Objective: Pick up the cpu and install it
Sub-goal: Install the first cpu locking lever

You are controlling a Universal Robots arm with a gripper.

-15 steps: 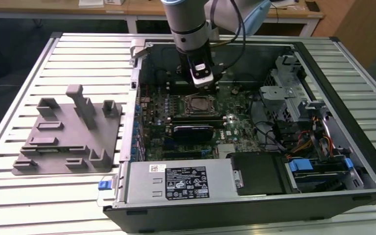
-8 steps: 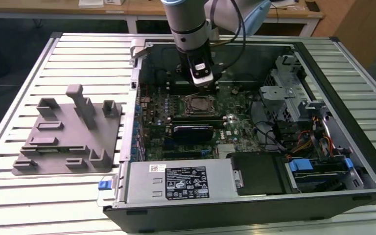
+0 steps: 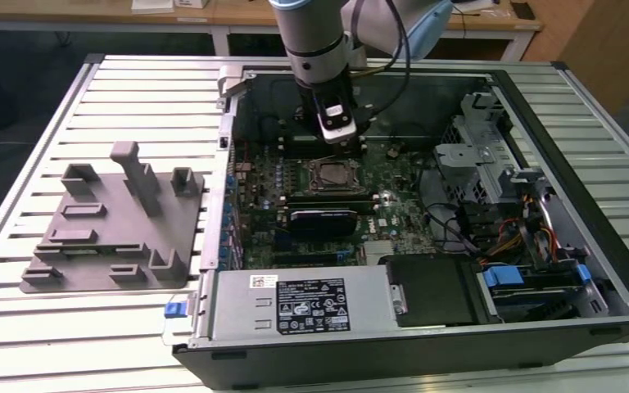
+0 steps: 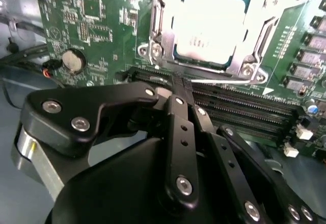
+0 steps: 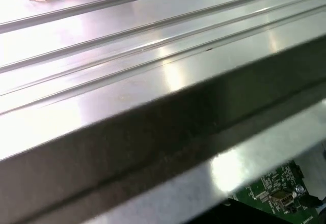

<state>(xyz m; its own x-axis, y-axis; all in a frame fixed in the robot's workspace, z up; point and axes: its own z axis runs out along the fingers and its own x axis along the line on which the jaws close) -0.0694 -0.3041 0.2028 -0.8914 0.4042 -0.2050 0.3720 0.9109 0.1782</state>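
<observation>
Above my gripper [image 4: 175, 89] in the second wrist view, the cpu [image 4: 211, 25] sits in its socket [image 4: 254, 56]. My fingers [image 4: 178, 132] look pressed together, apart from it, holding nothing.

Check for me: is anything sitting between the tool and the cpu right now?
Nothing visible does. In the second wrist view the cpu lies in the socket frame on the motherboard, its shiny top uncovered. The tool hangs over the memory slots beside it, open board between them.

A slatted metal table [image 3: 52, 327] carries a grey holder tray [image 3: 112, 237] and an open computer case [image 3: 424, 213].
</observation>
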